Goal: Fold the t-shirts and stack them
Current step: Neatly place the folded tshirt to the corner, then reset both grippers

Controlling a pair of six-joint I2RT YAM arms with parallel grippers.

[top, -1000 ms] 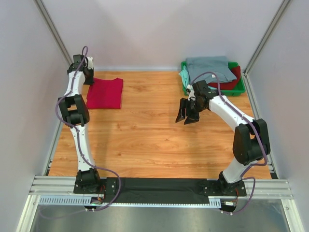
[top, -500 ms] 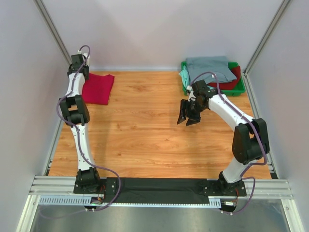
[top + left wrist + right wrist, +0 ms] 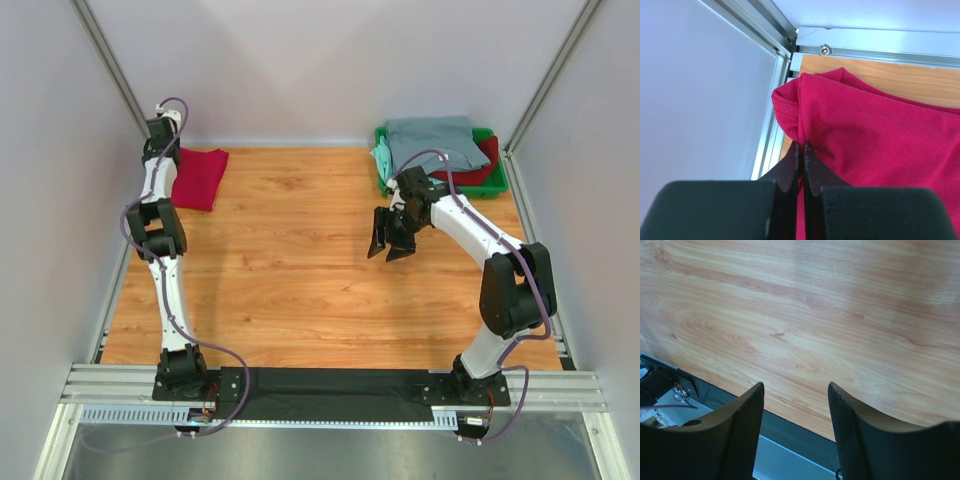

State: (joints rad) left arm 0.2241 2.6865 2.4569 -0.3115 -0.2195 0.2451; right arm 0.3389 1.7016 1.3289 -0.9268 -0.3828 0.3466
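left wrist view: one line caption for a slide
Left gripper shut on a fold of the crimson t-shirt beside the corner of the aluminium frame.

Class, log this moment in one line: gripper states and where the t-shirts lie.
left gripper: shut on red t-shirt, far-left corner | right gripper: open, empty, above table | remaining t-shirts: piled in green tray

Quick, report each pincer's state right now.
Left pincer: closed, pinching the edge of the crimson t-shirt.
Right pincer: open, holding nothing.
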